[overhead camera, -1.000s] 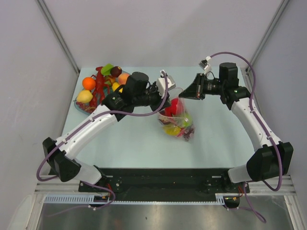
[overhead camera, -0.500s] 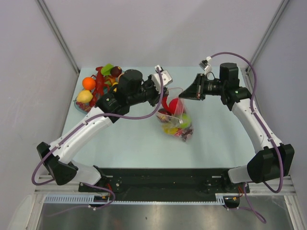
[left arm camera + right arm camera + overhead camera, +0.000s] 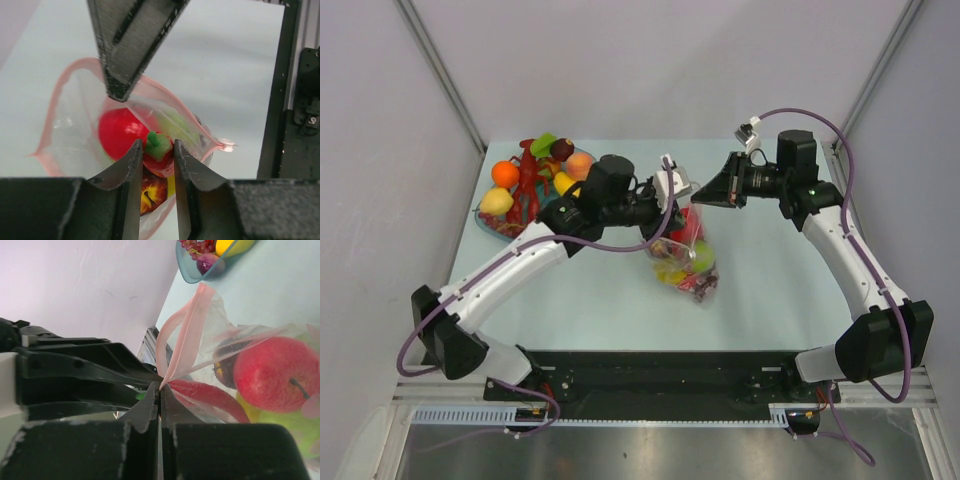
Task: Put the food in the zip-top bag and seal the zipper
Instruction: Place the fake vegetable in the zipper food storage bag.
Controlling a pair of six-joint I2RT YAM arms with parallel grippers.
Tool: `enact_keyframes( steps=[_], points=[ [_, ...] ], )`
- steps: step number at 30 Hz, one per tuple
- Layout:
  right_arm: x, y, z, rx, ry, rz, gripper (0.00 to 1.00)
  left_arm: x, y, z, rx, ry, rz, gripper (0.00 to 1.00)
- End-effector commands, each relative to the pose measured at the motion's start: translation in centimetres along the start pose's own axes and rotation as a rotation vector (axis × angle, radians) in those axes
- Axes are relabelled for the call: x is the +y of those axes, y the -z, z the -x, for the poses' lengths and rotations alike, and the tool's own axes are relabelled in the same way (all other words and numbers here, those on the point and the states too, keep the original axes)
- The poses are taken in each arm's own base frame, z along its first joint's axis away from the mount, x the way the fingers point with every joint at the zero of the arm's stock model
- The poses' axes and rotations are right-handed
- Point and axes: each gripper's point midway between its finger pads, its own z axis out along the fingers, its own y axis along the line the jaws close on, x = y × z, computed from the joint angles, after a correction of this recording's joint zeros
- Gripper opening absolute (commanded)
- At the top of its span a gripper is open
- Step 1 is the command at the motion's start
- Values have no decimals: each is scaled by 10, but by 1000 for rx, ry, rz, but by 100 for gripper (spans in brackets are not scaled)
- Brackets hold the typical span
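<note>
The zip-top bag (image 3: 688, 262) lies at the table's middle, mouth held up and open, with several food pieces inside, among them a red apple (image 3: 272, 375). My right gripper (image 3: 700, 196) is shut on the zipper (image 3: 187, 332) at one corner of the mouth (image 3: 161, 385). My left gripper (image 3: 677, 205) sits at the open mouth, shut on a small red piece with a green cap (image 3: 159, 165). In the left wrist view the gripper (image 3: 156, 144) holds this piece just over the pink rim (image 3: 65, 90), above the apple (image 3: 117, 132).
A blue-rimmed dish (image 3: 485, 222) at the far left holds more food: an orange (image 3: 504, 173), a lemon (image 3: 496, 201), a red lobster-like piece (image 3: 528, 180) and green and purple pieces. Its rim shows in the right wrist view (image 3: 187, 270). Grey walls enclose the table.
My left gripper drew back up and left from the bag, then came back down to the bag's mouth with the red piece. The bag shifted slightly. The right arm held still.
</note>
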Motion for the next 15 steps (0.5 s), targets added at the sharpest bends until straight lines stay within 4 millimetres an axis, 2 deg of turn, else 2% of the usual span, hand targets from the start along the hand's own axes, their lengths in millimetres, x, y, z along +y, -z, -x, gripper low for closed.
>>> enact_keyframes(
  steps=[1,7,10,13,14,15],
  points=[
    [31,6,9,-28,86,83,0,-26,-15,-21,51,57,-134,0],
    [31,5,8,-22,83,90,0,-44,-15,-29,48,68,-225,0],
    [30,4,9,-19,82,95,0,-62,-15,-38,51,133,-313,4],
    [30,4,8,-12,79,101,0,-68,-13,-46,70,166,-341,25],
    [29,5,9,-14,83,99,0,-64,-11,-44,69,167,-326,41],
    [29,6,9,-14,86,97,0,-60,-3,-34,43,160,-315,49]
  ],
)
